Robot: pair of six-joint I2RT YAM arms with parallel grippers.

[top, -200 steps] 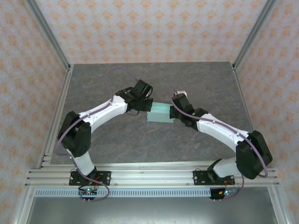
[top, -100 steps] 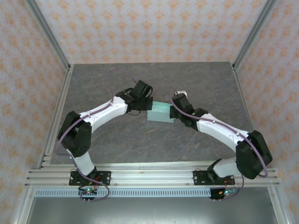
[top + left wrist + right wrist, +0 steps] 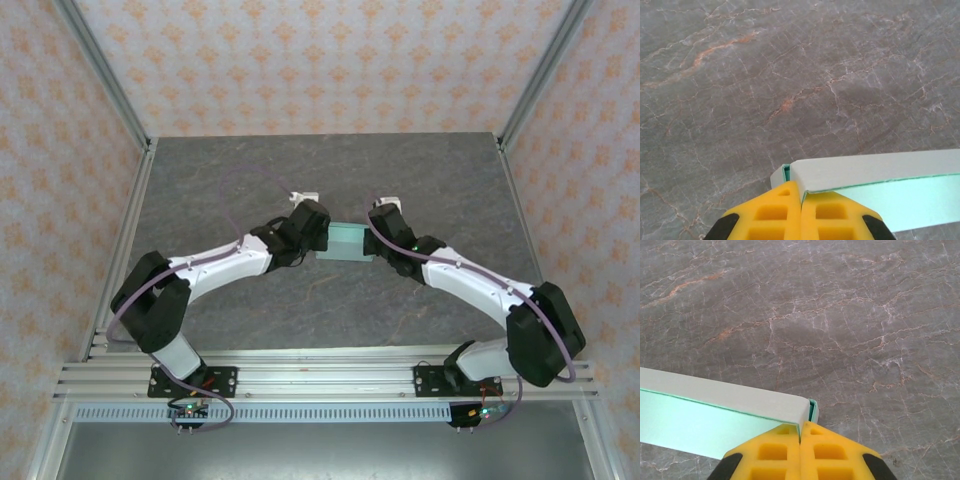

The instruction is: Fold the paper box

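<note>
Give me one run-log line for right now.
left gripper shut, tips at paper box left end | right gripper shut, tips at right end | box shape rectangular, spanning between them

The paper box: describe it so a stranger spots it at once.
On the grey marbled table, look at the middle. The paper box is held up above the table there, its ends pinched by the left pincer and right pincer. It alone is pale mint.

Paper box (image 3: 346, 244): pale mint card, folded rectangular, pinched at both ends.
</note>
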